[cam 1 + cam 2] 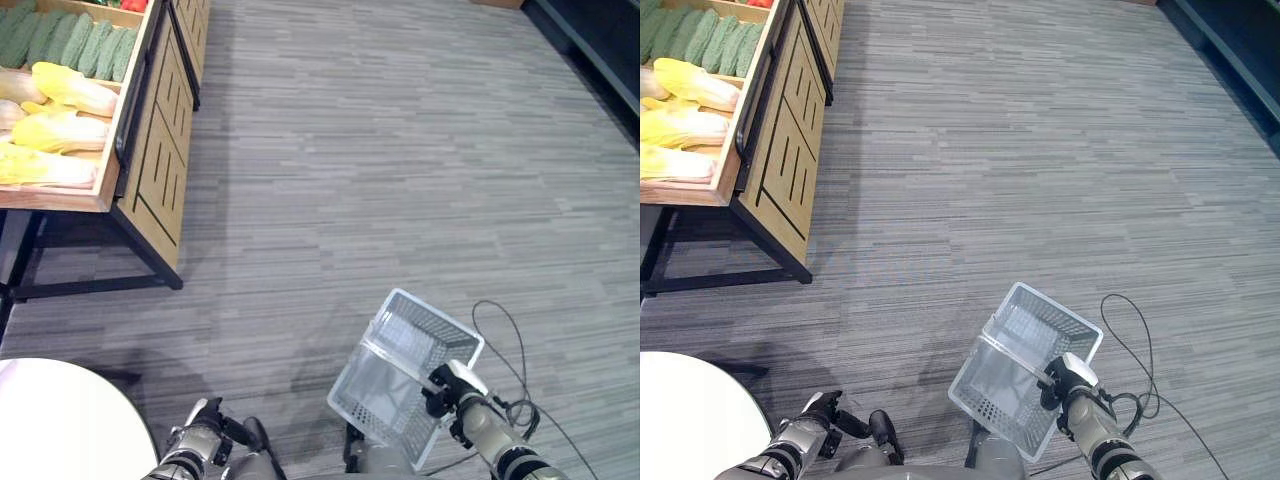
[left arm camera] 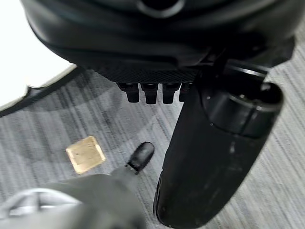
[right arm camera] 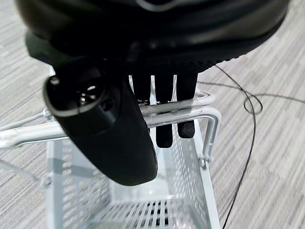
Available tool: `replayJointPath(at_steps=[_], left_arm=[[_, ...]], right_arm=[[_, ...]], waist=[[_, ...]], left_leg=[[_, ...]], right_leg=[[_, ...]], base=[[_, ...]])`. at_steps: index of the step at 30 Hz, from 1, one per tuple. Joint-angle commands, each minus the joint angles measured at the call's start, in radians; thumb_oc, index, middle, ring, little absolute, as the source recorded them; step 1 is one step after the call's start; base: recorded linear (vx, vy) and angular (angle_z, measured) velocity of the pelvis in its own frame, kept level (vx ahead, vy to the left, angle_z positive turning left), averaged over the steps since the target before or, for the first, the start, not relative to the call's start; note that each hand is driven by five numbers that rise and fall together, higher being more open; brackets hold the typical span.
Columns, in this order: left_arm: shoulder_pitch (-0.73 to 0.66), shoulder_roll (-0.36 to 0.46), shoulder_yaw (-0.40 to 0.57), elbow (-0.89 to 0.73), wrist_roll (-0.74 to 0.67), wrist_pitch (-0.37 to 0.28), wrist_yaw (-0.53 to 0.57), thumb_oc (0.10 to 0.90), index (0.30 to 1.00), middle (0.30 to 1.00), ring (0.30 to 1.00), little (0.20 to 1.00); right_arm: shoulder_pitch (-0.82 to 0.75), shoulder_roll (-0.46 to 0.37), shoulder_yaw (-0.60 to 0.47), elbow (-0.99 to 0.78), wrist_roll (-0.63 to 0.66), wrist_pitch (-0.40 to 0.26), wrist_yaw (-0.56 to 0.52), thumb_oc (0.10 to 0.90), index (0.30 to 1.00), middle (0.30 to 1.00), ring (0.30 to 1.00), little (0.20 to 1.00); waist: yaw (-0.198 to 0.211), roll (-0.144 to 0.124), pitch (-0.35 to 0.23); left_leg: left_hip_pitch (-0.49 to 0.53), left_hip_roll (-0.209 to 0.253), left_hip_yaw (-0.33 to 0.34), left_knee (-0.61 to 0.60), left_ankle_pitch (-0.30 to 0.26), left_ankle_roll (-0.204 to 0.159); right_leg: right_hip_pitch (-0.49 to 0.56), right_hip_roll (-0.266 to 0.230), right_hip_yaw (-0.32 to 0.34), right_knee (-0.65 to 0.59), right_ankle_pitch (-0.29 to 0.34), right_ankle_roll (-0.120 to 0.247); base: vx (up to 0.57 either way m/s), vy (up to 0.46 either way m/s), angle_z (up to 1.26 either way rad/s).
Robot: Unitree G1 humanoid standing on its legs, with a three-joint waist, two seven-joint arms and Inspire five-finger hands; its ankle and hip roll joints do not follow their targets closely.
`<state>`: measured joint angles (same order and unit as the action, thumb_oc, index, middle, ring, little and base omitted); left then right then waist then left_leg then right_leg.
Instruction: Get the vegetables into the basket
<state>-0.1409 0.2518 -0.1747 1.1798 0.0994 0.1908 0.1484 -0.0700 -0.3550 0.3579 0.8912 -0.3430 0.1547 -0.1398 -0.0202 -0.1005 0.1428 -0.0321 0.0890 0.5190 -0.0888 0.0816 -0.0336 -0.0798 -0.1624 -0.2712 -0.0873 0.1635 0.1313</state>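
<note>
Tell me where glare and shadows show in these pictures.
Left eye view: the white table glares; shadow darkens the floor under the wooden stand. Left wrist view: the table is blown out. Right wrist view: the basket handle gleams beneath the right robot hand.

- Floor [image 1: 400, 160]: grey carpet in streaked planks.
- Wooden stand [image 1: 160, 150] at upper left, slatted side panels, on a black metal frame [image 1: 90, 285].
- Round white surface [image 1: 60, 420] at lower left.
- Dark shelf [image 1: 600, 45] at upper right.

White basket [image 1: 405, 372] in right hand [image 1: 447, 388]
</note>
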Motion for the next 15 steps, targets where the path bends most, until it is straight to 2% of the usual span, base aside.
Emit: replayJointPath(at_steps=[1, 8, 15], left_arm=[[-0.01, 0.003, -0.017, 0.04, 0.018, -0.007, 0.033, 0.9, 1.0, 1.0, 1.0, 1.0], [0.006, 0.004, -0.005, 0.059, 0.024, -0.01, 0.041, 0.9, 1.0, 1.0, 1.0, 1.0], [-0.001, 0.003, -0.024, 0.066, 0.038, -0.02, 0.044, 0.9, 1.0, 1.0, 1.0, 1.0]], right_arm=[[-0.07, -0.042, -0.054, 0.006, 0.031, -0.025, -0.051, 0.4, 0.3, 0.3, 0.3, 0.3], [-0.029, -0.01, -0.091, 0.072, 0.096, -0.039, -0.058, 0.4, 0.3, 0.3, 0.3, 0.3], [-0.035, 0.022, -0.137, 0.203, 0.233, -0.061, -0.053, 0.4, 0.3, 0.3, 0.3, 0.3]], waist=[[-0.001, 0.041, 0.028], [-0.008, 0.041, 0.022], [-0.012, 0.052, 0.017]], left_leg=[[0.008, -0.001, -0.008, 0.021, -0.011, -0.036], [0.024, -0.015, -0.007, 0.021, -0.027, -0.029], [0.036, -0.031, 0.0, 0.024, -0.044, -0.021]], right_leg=[[0.127, -0.027, 0.01, 0.036, -0.097, 0.086], [0.132, -0.033, 0.032, 0.051, -0.085, 0.09], [0.134, -0.043, 0.05, 0.055, -0.077, 0.096]], base=[[0.06, 0.007, 0.05], [0.04, 0.023, -0.01], [0.03, 0.032, -0.05]])
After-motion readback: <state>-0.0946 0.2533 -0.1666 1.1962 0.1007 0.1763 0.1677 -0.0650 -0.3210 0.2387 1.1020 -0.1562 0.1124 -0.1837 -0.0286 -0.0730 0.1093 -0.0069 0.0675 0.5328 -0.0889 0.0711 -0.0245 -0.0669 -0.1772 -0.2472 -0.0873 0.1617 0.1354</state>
